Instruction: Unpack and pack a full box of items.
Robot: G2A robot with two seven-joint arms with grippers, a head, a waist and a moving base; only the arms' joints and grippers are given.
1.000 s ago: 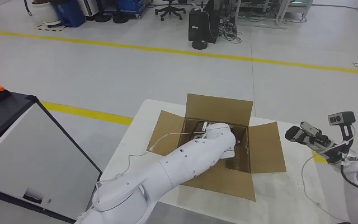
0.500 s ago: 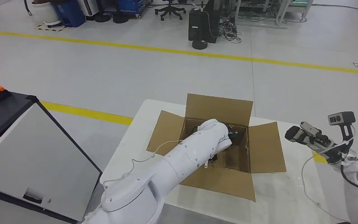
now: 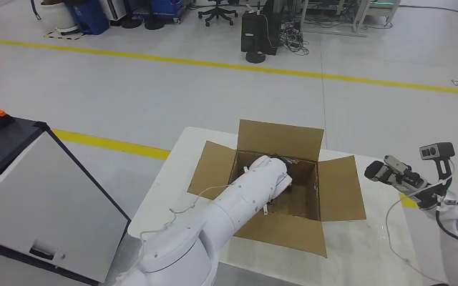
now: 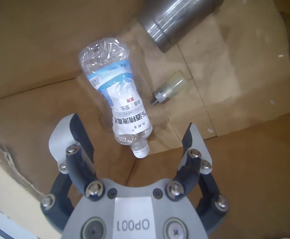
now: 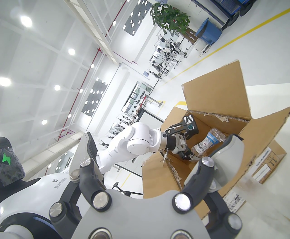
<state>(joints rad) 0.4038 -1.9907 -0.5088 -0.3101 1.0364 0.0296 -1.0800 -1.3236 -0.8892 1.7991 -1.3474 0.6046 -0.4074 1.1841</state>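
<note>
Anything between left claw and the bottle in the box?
Nothing. In the left wrist view, the open left claw hangs over the cap end of the bottle, with only bare floor of the box around it. The small fitting lies off to one side.

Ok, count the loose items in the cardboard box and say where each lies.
3. A clear plastic bottle lies on the box floor, a small threaded fitting beside it, not touching, and a steel cylinder beyond the fitting. Others may be hidden.

1 box (image 3: 340, 187) on 1 table (image 3: 365, 254). Inside the box: 1 bottle (image 4: 117, 95), 1 steel cylinder (image 4: 174, 18), 1 fitting (image 4: 171, 87).
</note>
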